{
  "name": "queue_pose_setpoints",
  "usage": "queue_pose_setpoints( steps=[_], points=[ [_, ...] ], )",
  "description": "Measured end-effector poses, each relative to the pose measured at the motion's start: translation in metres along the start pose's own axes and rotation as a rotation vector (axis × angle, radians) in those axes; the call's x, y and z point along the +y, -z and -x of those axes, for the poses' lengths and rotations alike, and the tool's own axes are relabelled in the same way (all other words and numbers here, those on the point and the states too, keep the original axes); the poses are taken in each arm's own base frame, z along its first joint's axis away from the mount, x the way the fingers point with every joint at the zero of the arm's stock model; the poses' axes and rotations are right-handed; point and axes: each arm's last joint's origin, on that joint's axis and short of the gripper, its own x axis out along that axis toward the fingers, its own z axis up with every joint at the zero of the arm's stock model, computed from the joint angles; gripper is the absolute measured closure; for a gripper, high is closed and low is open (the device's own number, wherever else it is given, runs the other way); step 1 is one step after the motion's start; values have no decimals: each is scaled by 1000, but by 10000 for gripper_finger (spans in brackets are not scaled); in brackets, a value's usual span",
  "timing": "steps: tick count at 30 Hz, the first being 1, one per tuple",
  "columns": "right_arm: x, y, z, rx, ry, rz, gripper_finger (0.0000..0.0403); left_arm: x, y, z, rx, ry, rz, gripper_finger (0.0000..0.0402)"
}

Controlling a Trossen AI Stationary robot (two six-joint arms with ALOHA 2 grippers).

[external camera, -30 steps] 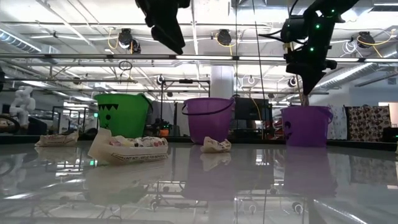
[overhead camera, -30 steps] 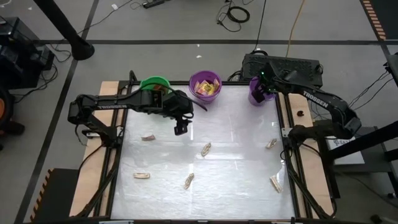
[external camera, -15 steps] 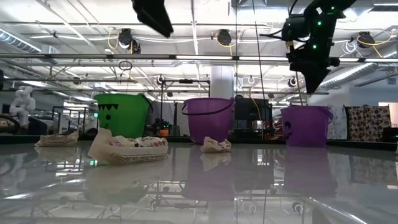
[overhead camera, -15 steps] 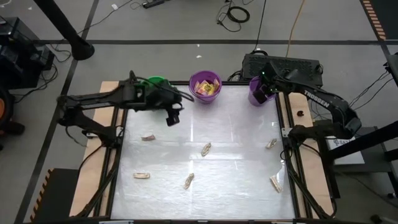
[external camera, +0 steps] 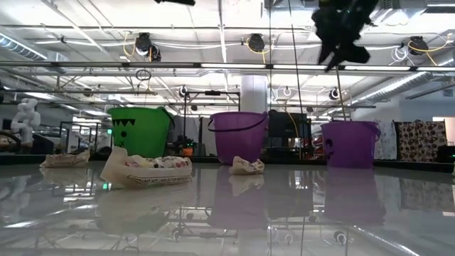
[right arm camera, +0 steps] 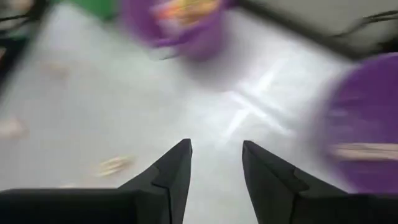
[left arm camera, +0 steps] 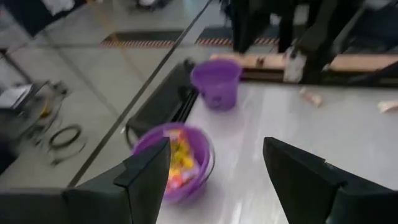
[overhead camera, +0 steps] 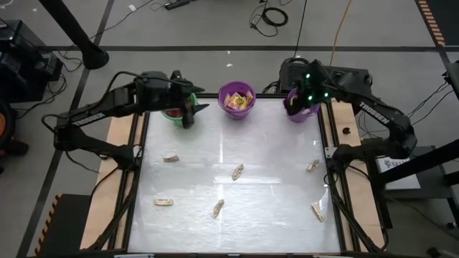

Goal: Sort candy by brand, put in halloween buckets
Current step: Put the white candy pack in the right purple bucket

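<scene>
Along the worktop's [overhead camera: 272, 179] near edge and middle, six tan candy pieces [overhead camera: 237, 171] lie unsorted. At the far edge stand the green bucket [overhead camera: 172, 113], the centre purple bucket [overhead camera: 237, 99] with yellow and pink packets inside, and the lavender bucket [overhead camera: 302, 111] at the far right corner. Right end effector [overhead camera: 296, 102] has just parted its fingers above the lavender bucket, empty, a tan piece inside: likely a drop done. Left end effector [overhead camera: 193, 111], spread wide and empty, has pulled back to the green bucket.
</scene>
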Motion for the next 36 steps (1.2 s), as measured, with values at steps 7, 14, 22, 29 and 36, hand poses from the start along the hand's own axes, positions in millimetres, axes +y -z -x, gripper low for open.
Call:
queue_pose_setpoints(
  steps=[7, 14, 22, 29, 36],
  points=[
    [55, 38, -10, 218, -110, 51, 271, 8, -3, -7, -54, 74, -14, 140],
    [89, 95, -12, 535, 23, 80, 271, 15, 2, -17, -27, 102, 2, 139],
    [115, 139, -25, 689, 289, 19, 271, 13, 9, -34, 36, 170, -17, 139],
    [106, 167, -77, 747, 571, 146, 271, 8, 19, -63, 106, 256, -14, 139],
    [74, 188, -123, 893, 779, 165, 271, 4, 25, -82, 149, 276, 13, 139]
  ],
)
